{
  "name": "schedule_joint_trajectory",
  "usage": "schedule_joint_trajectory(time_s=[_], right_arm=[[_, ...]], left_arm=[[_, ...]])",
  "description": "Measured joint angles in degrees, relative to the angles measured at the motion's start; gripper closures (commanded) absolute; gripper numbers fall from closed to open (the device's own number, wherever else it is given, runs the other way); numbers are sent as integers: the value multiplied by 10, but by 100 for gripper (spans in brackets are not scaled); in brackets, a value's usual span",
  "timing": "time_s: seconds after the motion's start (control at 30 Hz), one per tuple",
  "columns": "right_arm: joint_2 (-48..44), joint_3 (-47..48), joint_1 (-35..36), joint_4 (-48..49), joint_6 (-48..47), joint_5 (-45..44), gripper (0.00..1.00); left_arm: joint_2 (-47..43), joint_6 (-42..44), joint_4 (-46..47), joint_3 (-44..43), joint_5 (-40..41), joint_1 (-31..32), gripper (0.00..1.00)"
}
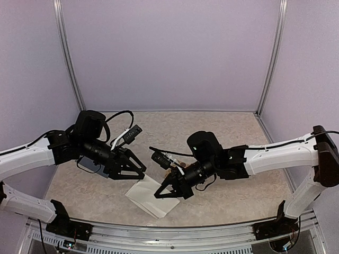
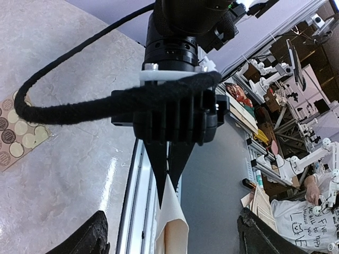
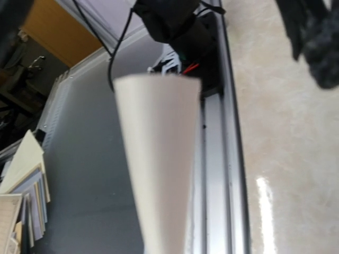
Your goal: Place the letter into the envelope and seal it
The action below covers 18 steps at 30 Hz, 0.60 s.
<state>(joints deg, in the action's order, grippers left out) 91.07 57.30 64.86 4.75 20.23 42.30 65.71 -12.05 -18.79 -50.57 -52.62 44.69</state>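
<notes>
The letter (image 1: 147, 202) is the nearest thing. It is close to the near edge of the desk (image 1: 238, 132), between the two arm bases, and it shows its plain white side to the top camera. In that view its long axis runs diagonally, from the far left to the near right.

The right end effector (image 2: 167, 190) is closed on the letter. In the left wrist view its two dark fingers come together to a point and pinch the top of the pale sheet, which hangs straight down from them in front of the metal rail of the desk edge. In the right wrist view the sheet is a blurred, pale strip in the foreground, narrow at the bottom and wider toward the top. The right arm reaches in from the right side, bent at the elbow, and its wrist is turned down and to the left toward the letter.

The left end effector (image 1: 139, 172) is a little farther back, just beside the far left corner of the letter but apart from it. Its fingers are spread wide and hold nothing. The left arm comes in from the left and points to the right.

The envelope (image 1: 87, 165) lies flat on the desk, partly hidden under the left arm. A sticker sheet (image 2: 18, 135) lies farther in on the desk.
</notes>
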Motion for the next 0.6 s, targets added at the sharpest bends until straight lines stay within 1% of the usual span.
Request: schedule_joint_trajectory(time_s=[0.1,0.3,0.4,0.47,0.6], right_arm=[[-2,3,0,-9,-5,-12,100],[-3,10,0,-25,-15,-35,100],[-3,13,0,-29,-18,-45,100],[-3,15,0,-33,-19,-52,100],[-3,20,0,-40,-23,-61,100]], left_arm=[[0,-13,14,4,2,-4,22],[9,-30,23,7,12,-4,36],[18,-34,25,7,19,-2,45],[23,-36,26,7,23,2,53],[34,-37,28,7,28,11,61]])
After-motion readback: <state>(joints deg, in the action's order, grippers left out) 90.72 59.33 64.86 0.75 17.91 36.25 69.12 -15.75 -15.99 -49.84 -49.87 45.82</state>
